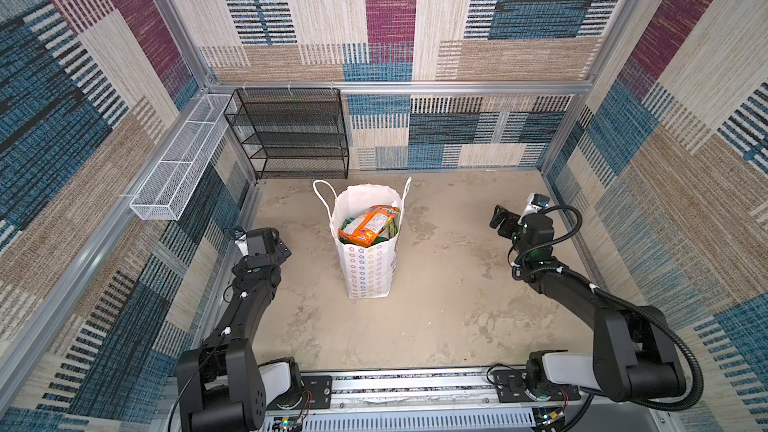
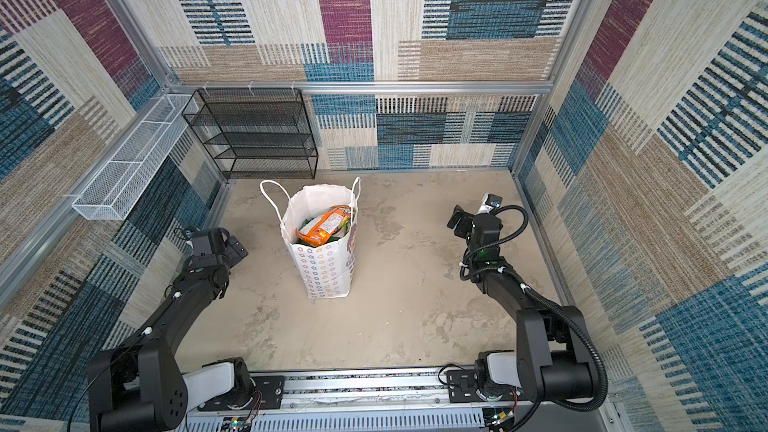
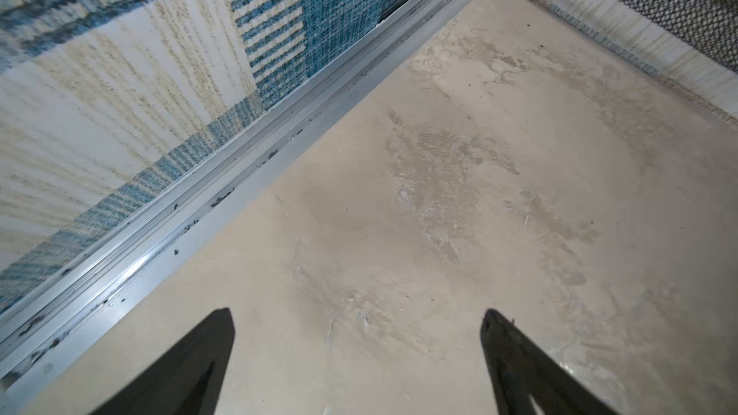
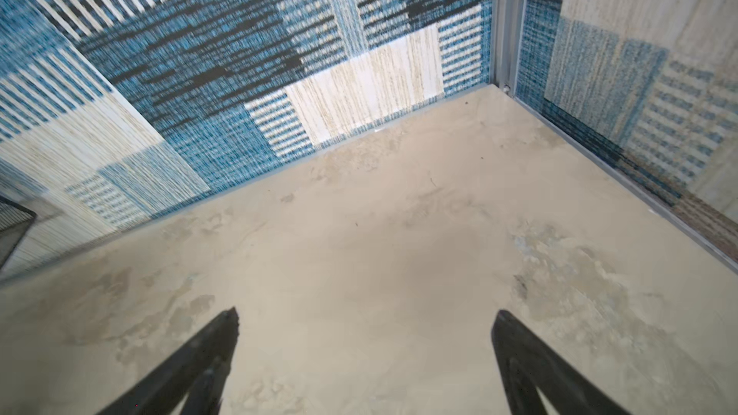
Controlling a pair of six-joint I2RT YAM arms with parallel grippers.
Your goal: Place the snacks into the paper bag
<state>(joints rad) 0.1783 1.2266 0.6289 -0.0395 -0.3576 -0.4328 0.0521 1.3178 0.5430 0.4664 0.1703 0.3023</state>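
Observation:
The white paper bag (image 1: 368,268) (image 2: 326,274) stands upright in the middle of the floor in both top views, its mouth open. Inside lie the snacks (image 1: 365,224) (image 2: 324,226): an orange packet on top of green ones. My left gripper (image 1: 280,249) (image 2: 237,249) (image 3: 357,317) hovers to the left of the bag, open and empty. My right gripper (image 1: 500,222) (image 2: 457,220) (image 4: 365,319) is raised well to the right of the bag, also open with nothing between its fingers. Neither wrist view shows the bag.
A black wire-mesh shelf rack (image 1: 291,135) (image 2: 255,135) stands against the back wall, behind and left of the bag. A white wire-mesh basket (image 1: 178,164) (image 2: 129,164) hangs on the left wall. Patterned walls close in the beige floor (image 1: 436,305).

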